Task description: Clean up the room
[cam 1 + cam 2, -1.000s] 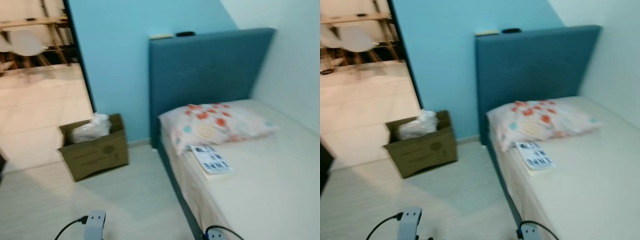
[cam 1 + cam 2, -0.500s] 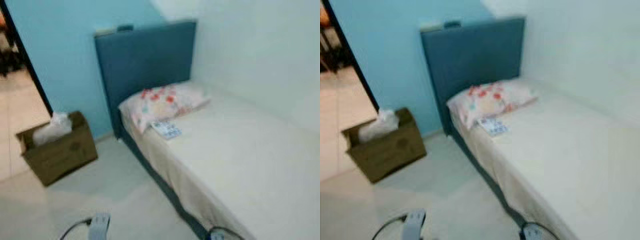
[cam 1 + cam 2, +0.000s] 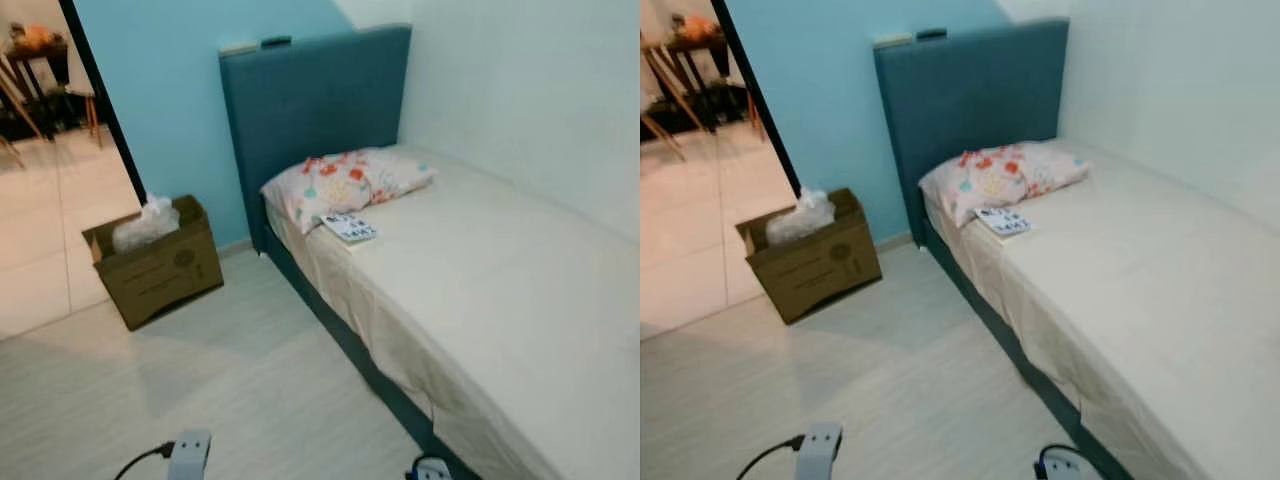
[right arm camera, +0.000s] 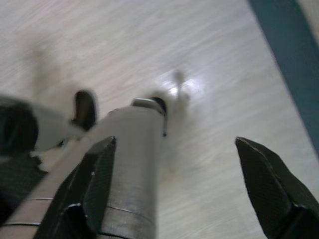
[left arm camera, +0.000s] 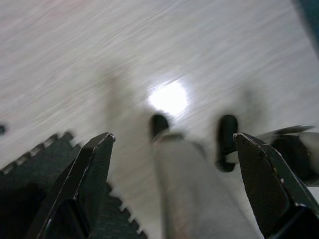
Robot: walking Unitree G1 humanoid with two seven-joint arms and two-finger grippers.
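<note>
Bedroom scene, robot standing on the pale wood-look floor beside a single bed with a blue headboard. The likely tidy-up item, as far as I can tell, is the booklet lying on the mattress, touching the front edge of the floral pillow. A cardboard box with a crumpled plastic bag in it sits on the floor near the doorway, just a narrow gap from the head end of the bed.

Both arms hang low. The left gripper has its fingers spread wide with nothing between them, just floor and the robot's own leg below. Same story for the right gripper: wide, empty.

What could go wrong: the booklet is thin and flat on soft bedding, so the fingers could dig into the sheet or snag the pillow instead. Also the bed frame is close on the right, so stepping in carelessly could bump it.
</note>
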